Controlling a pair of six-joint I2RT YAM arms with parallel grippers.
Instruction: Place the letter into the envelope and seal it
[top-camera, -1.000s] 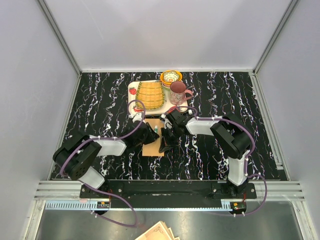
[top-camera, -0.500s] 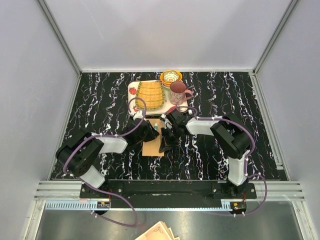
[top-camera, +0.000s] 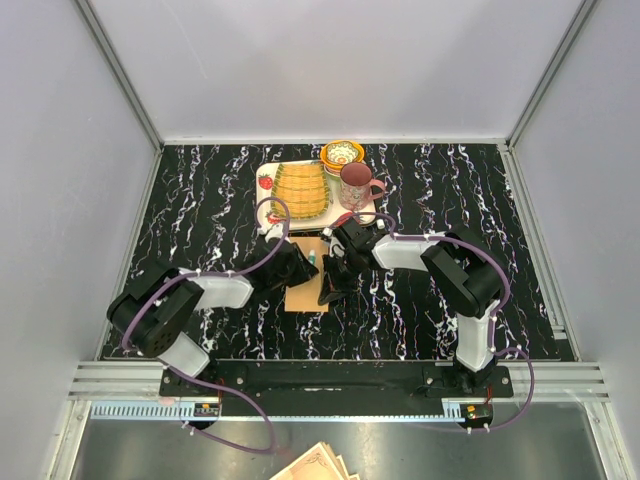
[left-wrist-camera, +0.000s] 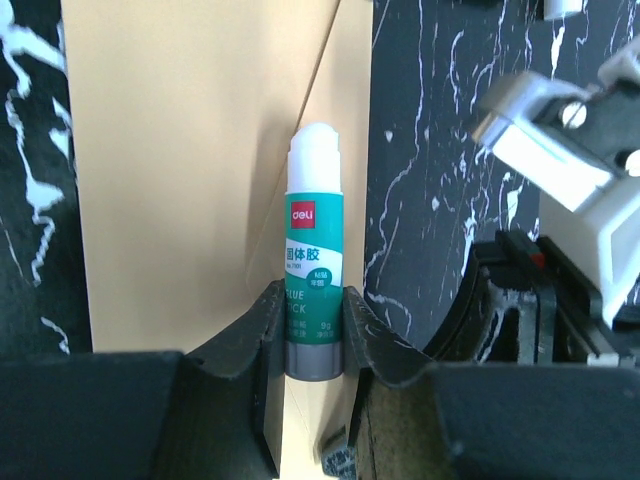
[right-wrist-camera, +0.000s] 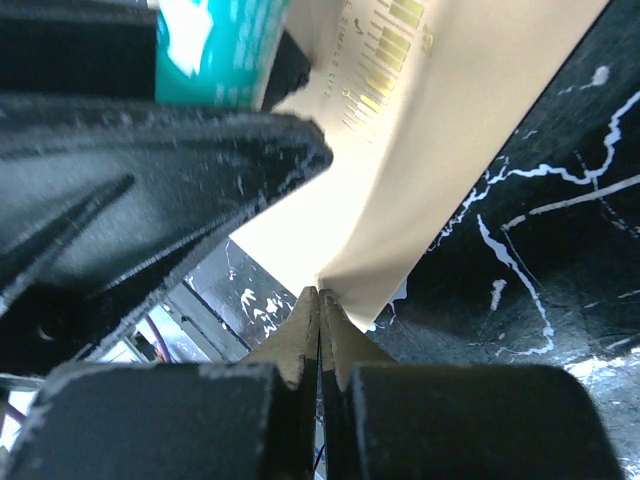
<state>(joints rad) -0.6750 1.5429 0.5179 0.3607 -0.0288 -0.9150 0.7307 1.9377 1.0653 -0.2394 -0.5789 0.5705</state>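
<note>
Marbled table (top-camera: 420, 200), kraft envelope (left-wrist-camera: 180, 180), seemingly waxy glue stick (left-wrist-camera: 313, 280)

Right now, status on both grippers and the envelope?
Left gripper shut on uncapped glue stick, over envelope. Right gripper pinching its lifted corner. Letter not in view. Tray just beyond.

The left tool (left-wrist-camera: 314, 312), clamped on the glue stick (left-wrist-camera: 314, 285), has edged slightly left and nearer over the envelope (left-wrist-camera: 190, 190). The left arm (top-camera: 215, 292) has shifted a little with it, its elbow swinging slightly left.
</note>
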